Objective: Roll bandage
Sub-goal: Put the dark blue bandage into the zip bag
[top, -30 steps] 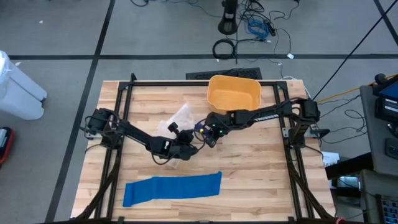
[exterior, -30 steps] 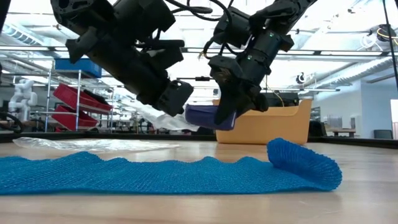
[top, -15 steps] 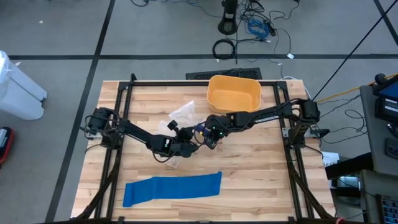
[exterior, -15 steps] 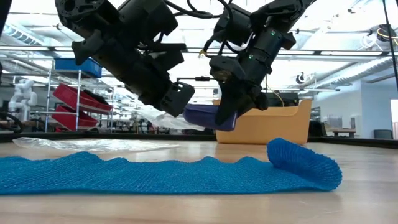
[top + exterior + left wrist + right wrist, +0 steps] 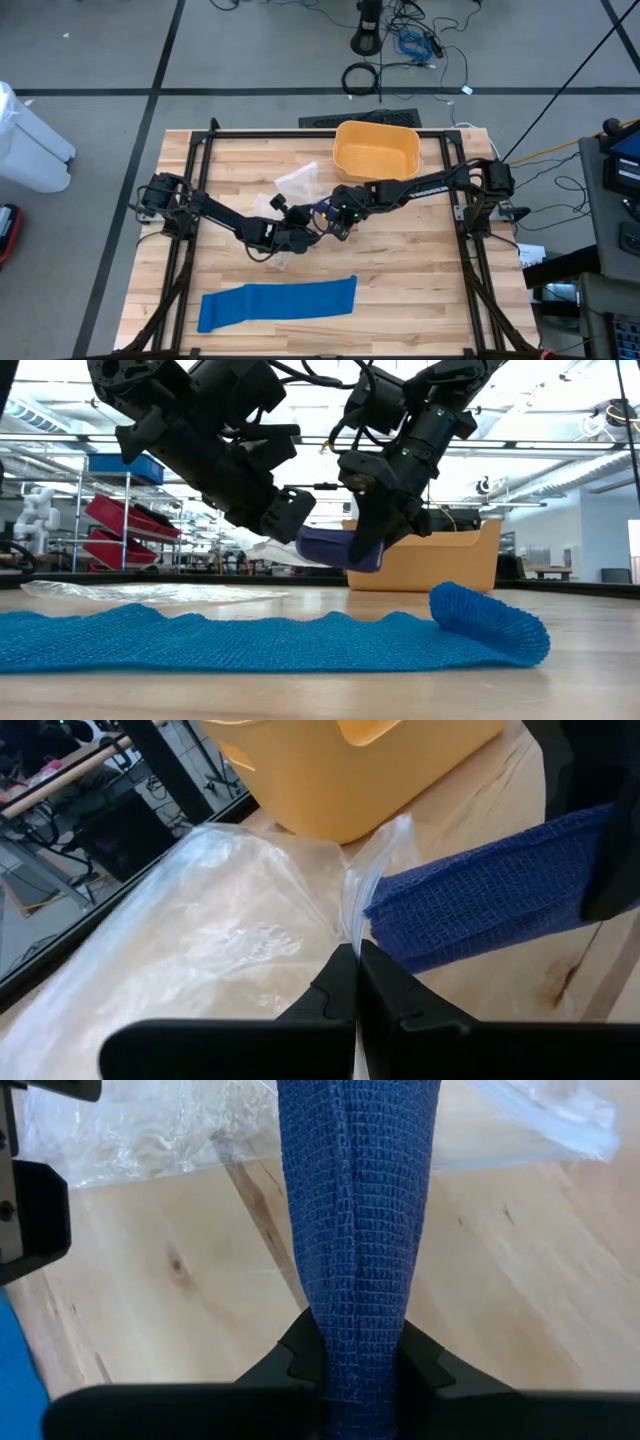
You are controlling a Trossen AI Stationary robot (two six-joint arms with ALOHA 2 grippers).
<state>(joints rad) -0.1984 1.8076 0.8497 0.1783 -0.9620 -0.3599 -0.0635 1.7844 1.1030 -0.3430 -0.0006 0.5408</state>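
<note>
Right tool (image 5: 358, 1365) is clamped on a dark blue bandage (image 5: 358, 1210), held clear above the tabletop (image 5: 180, 1280). Left tool (image 5: 357, 982), just beside it, pinches the clear plastic bag (image 5: 220, 930). The bandage appears light, soft, compressible and grippy; best held mid-width.

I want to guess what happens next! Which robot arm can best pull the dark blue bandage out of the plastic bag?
Probably the right. The right gripper is shut on the dark blue bandage, while the left gripper pinches the plastic bag, holding it back.
</note>
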